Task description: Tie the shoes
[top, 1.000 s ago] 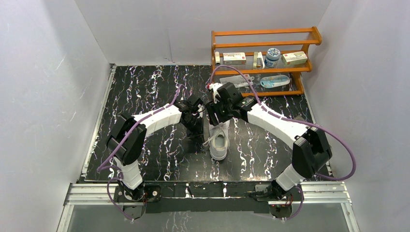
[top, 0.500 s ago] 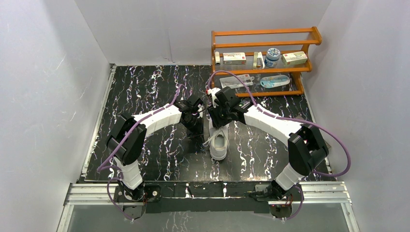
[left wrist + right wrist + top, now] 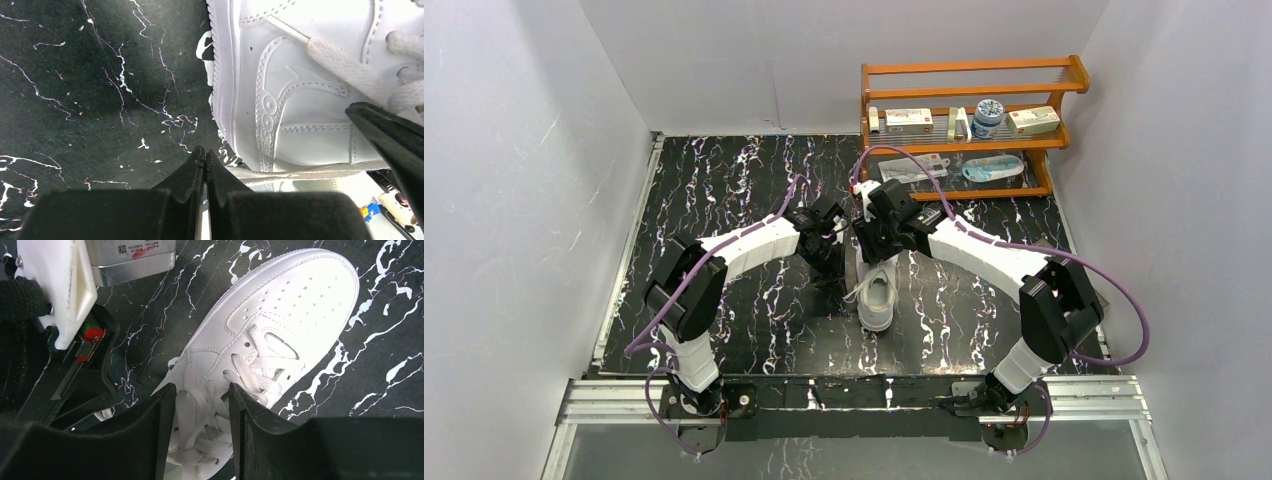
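The white sneaker [image 3: 876,298] lies mid-table with its toe toward the back wall. It also shows in the left wrist view [image 3: 300,75] and the right wrist view [image 3: 300,295]. My left gripper [image 3: 832,258] is shut low at the shoe's left side [image 3: 205,152]. A taut white lace [image 3: 310,172] runs from the shoe to behind its right finger, and white shows in the jaw gap. My right gripper [image 3: 876,250] is open above the tongue [image 3: 201,389], its jaws straddling the loose crossed laces [image 3: 260,370] without gripping them.
A wooden rack [image 3: 969,120] with boxes and a jar stands at the back right. The left arm's wrist [image 3: 65,365] sits close beside the right gripper. White walls enclose the black marbled table [image 3: 724,190].
A second ago the right arm shifted slightly lower over the shoe's laces. It has held still over the last half second. The left arm and the shoe have not moved.
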{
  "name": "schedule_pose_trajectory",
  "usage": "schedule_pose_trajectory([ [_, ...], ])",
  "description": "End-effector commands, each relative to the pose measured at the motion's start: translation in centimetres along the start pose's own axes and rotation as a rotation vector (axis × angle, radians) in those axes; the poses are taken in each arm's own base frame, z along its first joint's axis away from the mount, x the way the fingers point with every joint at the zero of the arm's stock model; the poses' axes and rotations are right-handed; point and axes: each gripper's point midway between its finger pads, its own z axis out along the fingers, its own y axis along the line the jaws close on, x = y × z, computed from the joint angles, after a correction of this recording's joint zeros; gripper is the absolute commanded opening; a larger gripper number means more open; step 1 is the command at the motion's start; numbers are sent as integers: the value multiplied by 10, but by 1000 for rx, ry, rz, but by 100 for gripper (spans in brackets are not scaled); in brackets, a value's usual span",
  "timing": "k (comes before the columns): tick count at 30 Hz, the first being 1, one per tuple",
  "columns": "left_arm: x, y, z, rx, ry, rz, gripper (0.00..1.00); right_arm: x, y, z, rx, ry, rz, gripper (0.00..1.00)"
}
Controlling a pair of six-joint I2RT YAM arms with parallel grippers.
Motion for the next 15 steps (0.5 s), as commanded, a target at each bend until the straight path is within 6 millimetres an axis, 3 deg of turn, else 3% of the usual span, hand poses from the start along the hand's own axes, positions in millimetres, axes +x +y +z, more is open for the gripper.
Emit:
schedule_pose_trajectory([
  [1, 2, -5, -2, 15, 15, 4, 0, -38, 10, -12, -25, -124, 24, 53],
  [7, 3, -5, -1, 18, 19, 1, 0, -38, 12, -11, -46, -124, 76, 50],
  [12, 3, -5, -2, 19, 18, 2, 0, -37, 14, -9, -65, -121, 95, 34],
  [15, 3, -5, -2, 20, 16, 1, 0, -38, 13, -12, -59, -129, 96, 29],
])
